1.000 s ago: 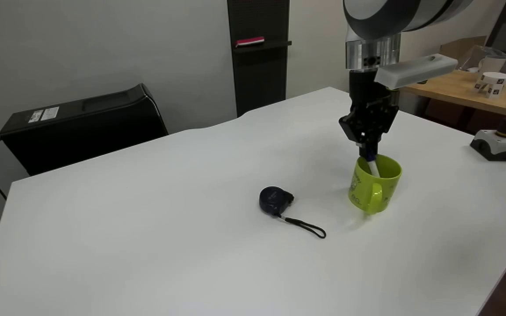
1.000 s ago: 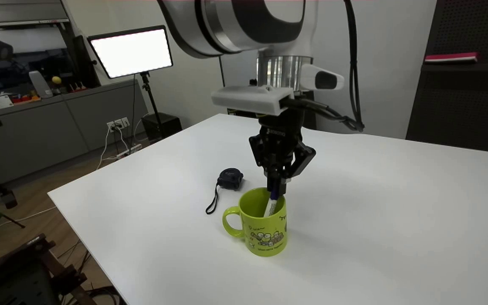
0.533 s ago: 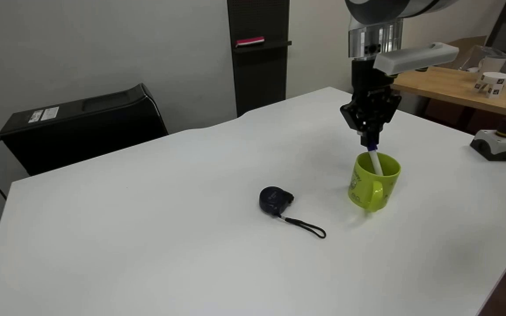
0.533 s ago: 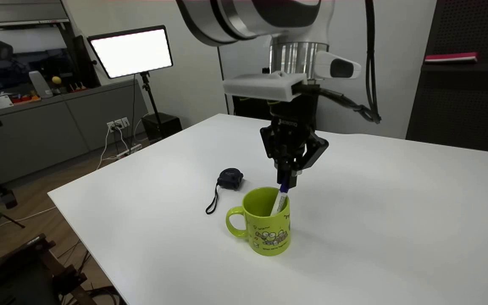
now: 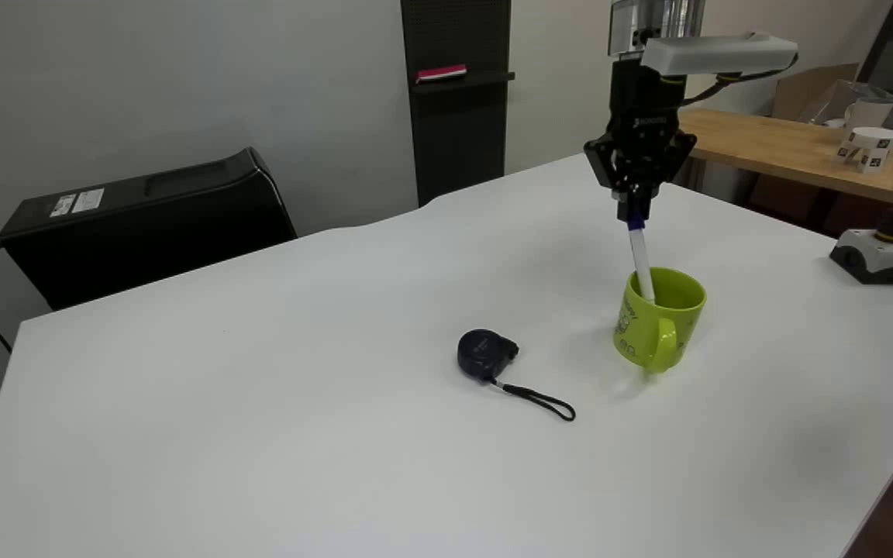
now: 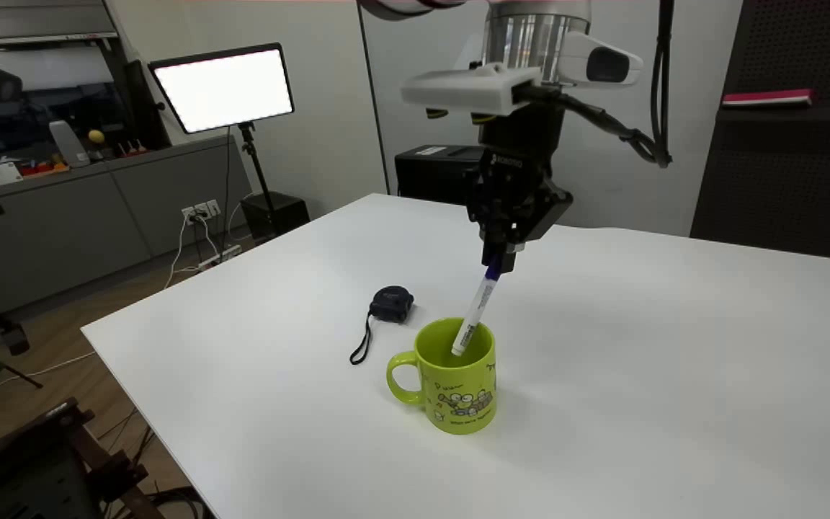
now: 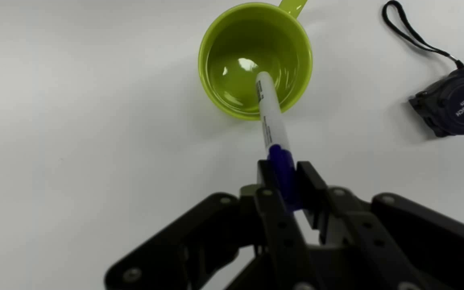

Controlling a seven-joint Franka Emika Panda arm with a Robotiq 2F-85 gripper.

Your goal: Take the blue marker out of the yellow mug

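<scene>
One black pincer [image 7: 283, 171] pinches the blue marker [image 7: 272, 117] by its blue cap, which is squeezed between the two tips. The white part of the marker hangs down from the pincer on a slant. Below the pincer, and well apart from it, the yellow mug [image 6: 458, 393] stands upright on the white table [image 5: 260, 387]. In both exterior views, the marker's bottom end is at the mug's round mouth. I cannot tell if that end is a bit inside or just over the rim. In the wrist view, the mug's handle [image 7: 292, 7] sticks out on the side away from the pincer. A dark tape measure [image 6: 391, 304] lies on the table, lower than the pincer and off to one side.
</scene>
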